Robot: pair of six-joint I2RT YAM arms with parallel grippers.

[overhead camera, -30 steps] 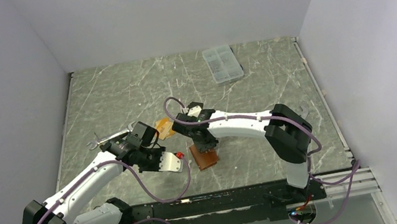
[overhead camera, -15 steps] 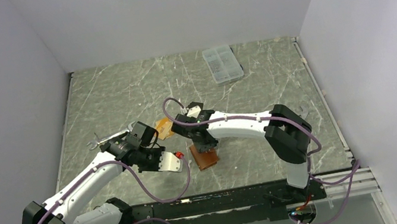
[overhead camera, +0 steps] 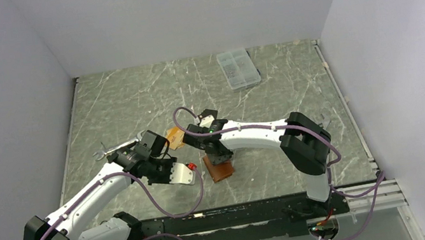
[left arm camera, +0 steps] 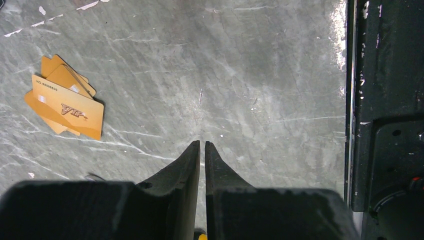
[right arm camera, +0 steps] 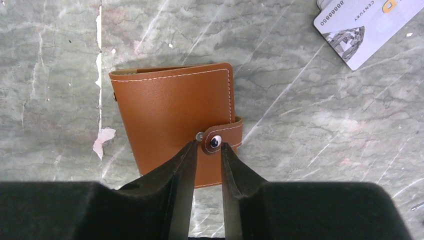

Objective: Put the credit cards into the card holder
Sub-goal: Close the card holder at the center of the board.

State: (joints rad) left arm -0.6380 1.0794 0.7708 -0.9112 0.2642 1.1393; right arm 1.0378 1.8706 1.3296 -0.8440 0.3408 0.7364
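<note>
- Change over the last second: in the overhead view my right wrist hardly moved. The card holder (right arm camera: 170,115) kept its place on the surface (right arm camera: 310,130), and my left arm did not move.
- My right end effector (right arm camera: 206,145) was set narrow, with a small gap between the fingertips.
- The card holder lay closed directly beneath and just ahead of those fingertips. Its snap tab (right arm camera: 223,139) sat in the gap and ran on under the right-hand finger.
- The tab was wider than the gap, so I judged that it was straddled rather than pinched. I could not confirm contact with the leather.
- A silver-grey card (right arm camera: 367,30) lay face up on the surface, well ahead and to the right of my right end effector and apart from the card holder.
- My left end effector (left arm camera: 202,146) was closed to a thin slit with nothing in it, pointing at bare surface.
- The orange-tan cards (left arm camera: 65,106) lay in a loose overlapping stack ahead and well to the left of my left end effector.
- Meaning for the task: my right fingertips were at the tab, so the step in hand was probably unfastening the snap.
- No card was inside the card holder or in either end effector, so all of the loading remained to be done.
</note>
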